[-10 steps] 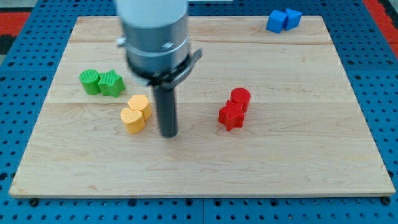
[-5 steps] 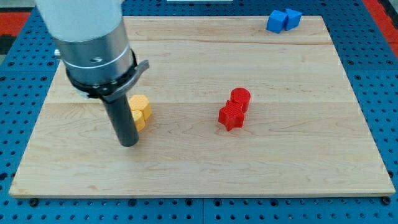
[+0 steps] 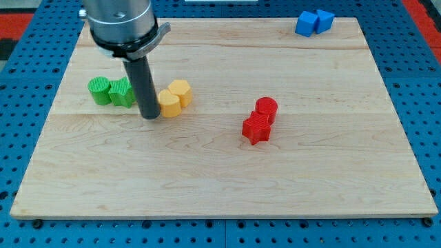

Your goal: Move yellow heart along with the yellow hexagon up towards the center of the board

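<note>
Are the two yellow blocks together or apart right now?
Together: the yellow heart block touches the yellow hexagon block; my tip sits at the heart's left.

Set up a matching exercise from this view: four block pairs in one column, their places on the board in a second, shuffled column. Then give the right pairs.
Things:
1. green blocks
2. yellow blocks
3. red blocks
4. blue blocks

Places:
A. top edge of the board, toward the view's right
B. just right of my tip
C. just left of the rod, near the board's left edge
D. right of the board's centre, apart from the others

Pairs: 1-C, 2-B, 3-D, 4-A
</note>
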Controlling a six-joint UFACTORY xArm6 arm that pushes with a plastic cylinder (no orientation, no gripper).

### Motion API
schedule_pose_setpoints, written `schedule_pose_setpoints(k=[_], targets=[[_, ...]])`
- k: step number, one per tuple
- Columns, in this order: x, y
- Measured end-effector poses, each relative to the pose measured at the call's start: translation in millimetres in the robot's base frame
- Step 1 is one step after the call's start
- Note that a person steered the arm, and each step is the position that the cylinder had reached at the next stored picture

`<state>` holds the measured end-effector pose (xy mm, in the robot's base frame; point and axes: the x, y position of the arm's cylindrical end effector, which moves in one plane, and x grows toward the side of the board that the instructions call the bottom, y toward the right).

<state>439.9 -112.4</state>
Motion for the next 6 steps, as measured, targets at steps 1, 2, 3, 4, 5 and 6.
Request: schedule_pose_setpoints(k=[1, 2, 3, 4, 5, 6], targets=[[-18, 22], [-38, 34], [-56, 57], [-65, 82], [-73, 106], [-77, 132]])
